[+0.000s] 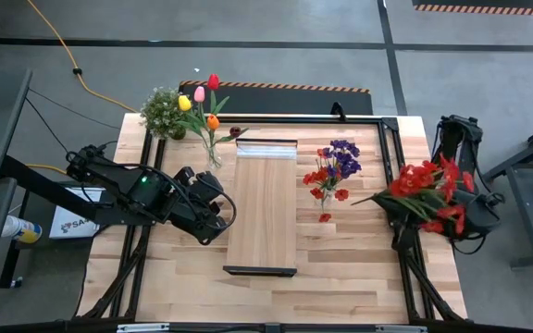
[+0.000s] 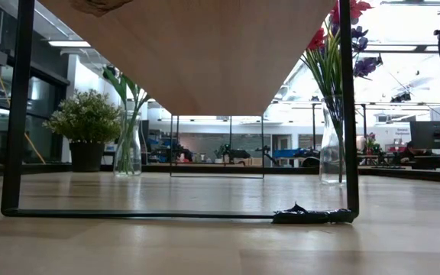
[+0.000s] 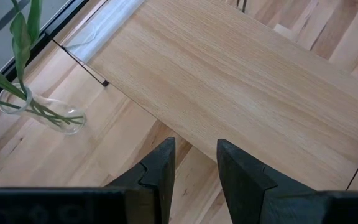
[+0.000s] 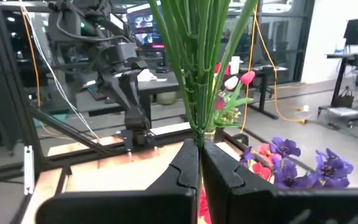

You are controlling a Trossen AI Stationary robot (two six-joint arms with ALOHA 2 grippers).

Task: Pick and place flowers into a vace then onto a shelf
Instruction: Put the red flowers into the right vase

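My right gripper (image 4: 200, 163) is shut on a bunch of red flowers (image 1: 426, 188) near the table's right edge, and their blossoms hide it from above. A glass vase (image 1: 214, 155) with yellow, pink, red and orange tulips (image 1: 200, 100) stands at the far left of the shelf (image 1: 262, 205). The shelf is a light wood board raised on a black frame. A second vase (image 2: 331, 156) with purple and red flowers (image 1: 334, 169) stands to the right of the shelf. My left gripper (image 3: 194, 150) hovers open and empty beside the shelf's left long edge. My right gripper pinches the bundle of green stems (image 4: 197, 127) between its two fingers. The fingers lie level and come from the table's right side, across the stems. The stems rise from the fingers and fan out. The gripper hides their lower ends.
A bushy green potted plant (image 1: 163, 113) stands at the table's far left corner, next to the tulip vase. A black metal frame (image 2: 348, 114) carries the shelf and runs along the table's edges. Bare tabletop (image 1: 350, 268) lies near the front, right of the shelf.
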